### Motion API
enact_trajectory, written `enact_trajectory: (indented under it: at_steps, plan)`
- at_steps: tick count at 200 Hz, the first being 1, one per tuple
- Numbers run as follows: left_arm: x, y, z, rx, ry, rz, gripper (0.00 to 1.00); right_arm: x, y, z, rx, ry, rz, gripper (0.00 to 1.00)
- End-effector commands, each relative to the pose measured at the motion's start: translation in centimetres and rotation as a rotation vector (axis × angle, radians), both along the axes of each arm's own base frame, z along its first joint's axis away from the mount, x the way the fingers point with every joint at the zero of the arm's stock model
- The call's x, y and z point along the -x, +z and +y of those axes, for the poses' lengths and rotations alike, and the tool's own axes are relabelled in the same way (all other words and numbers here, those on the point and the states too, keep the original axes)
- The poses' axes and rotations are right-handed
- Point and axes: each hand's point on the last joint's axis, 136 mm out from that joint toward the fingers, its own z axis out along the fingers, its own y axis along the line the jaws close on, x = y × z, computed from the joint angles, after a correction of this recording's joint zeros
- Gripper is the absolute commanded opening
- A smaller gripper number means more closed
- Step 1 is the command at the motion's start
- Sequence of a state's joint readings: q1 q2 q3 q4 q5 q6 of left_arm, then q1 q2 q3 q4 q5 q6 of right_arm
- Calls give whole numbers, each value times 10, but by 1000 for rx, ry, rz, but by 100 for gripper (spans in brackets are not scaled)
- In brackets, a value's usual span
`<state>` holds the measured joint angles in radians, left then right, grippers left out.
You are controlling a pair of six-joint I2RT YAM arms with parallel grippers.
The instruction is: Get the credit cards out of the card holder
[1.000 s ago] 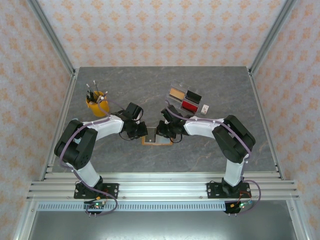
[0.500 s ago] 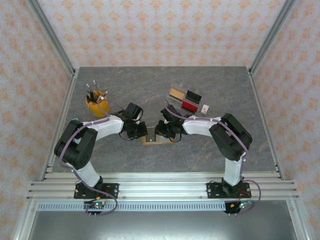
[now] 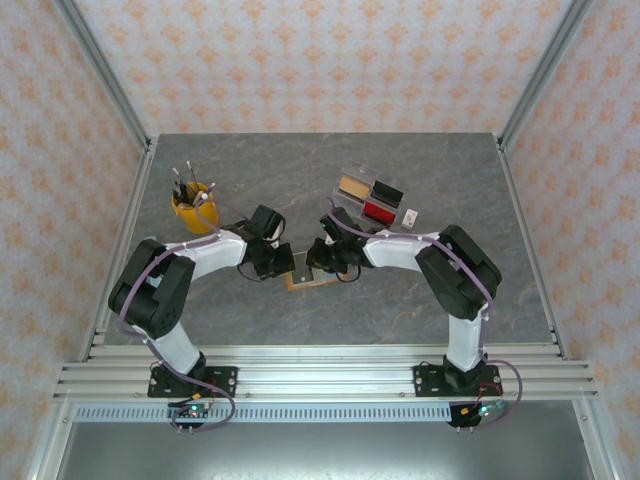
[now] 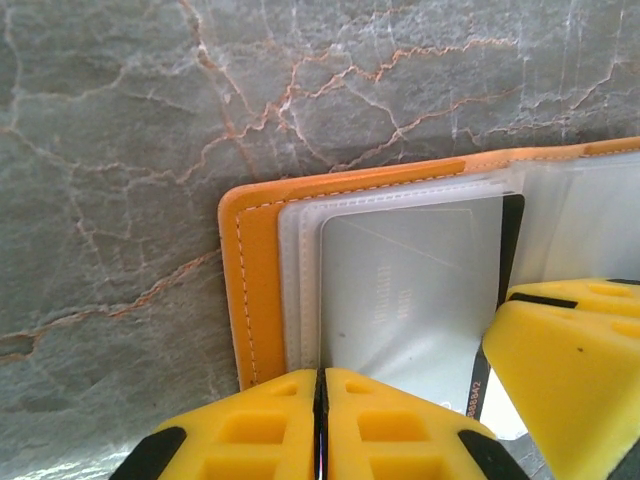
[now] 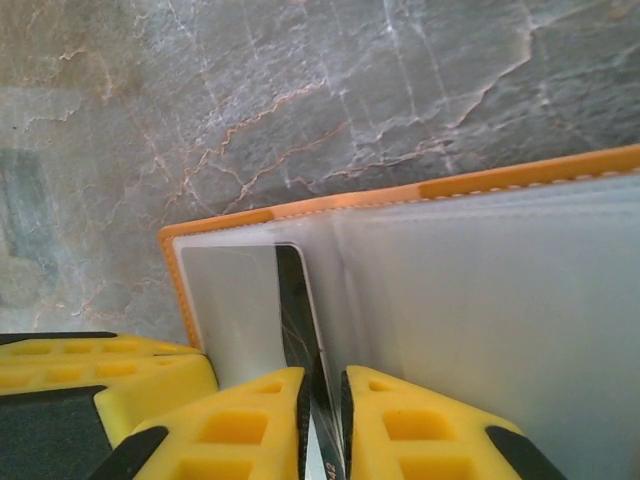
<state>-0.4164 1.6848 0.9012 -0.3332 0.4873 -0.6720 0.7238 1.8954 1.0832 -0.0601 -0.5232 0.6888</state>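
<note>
The orange card holder lies open on the grey stone table, its clear sleeves facing up. My left gripper is shut, its tips down at the edge of a sleeve over a pale grey card; whether it pinches the sleeve is hidden. My right gripper is part open at a black card that stands on edge between its pads, partly out of its sleeve. The holder's orange rim runs behind that card. From above, both grippers meet over the holder.
A yellow cup of pens stands at the back left. A clear plastic tray with tan, black and red pieces sits at the back right, a small white item beside it. Metal frame posts border the table.
My right gripper has shifted a little to the left over the holder, covering more of it. The left arm has stayed put.
</note>
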Motion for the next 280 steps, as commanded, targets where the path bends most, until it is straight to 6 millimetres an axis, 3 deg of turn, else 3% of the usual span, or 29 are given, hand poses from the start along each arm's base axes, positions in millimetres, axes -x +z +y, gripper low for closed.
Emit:
enact_trajectory:
  at_steps: [1,33,107,144,153,224,280]
  plan:
    - [14,-19,10,-51,-14,59,12,-3,11,8,-27,46,-55,18]
    - [14,-19,10,-48,-15,57,12,-5,8,2,33,58,-65,18]
    - [14,-19,4,-18,-34,57,12,10,-7,14,3,173,-5,17]
    - [13,-20,5,-22,-28,60,12,12,-8,12,12,184,-6,4]
    - [13,-20,6,-25,-26,58,12,12,-7,11,15,179,-11,0]
    - [13,-13,20,-52,10,41,22,6,5,-12,66,107,-81,0]
    - [11,-10,21,-37,12,34,24,4,5,-26,92,64,-91,0]
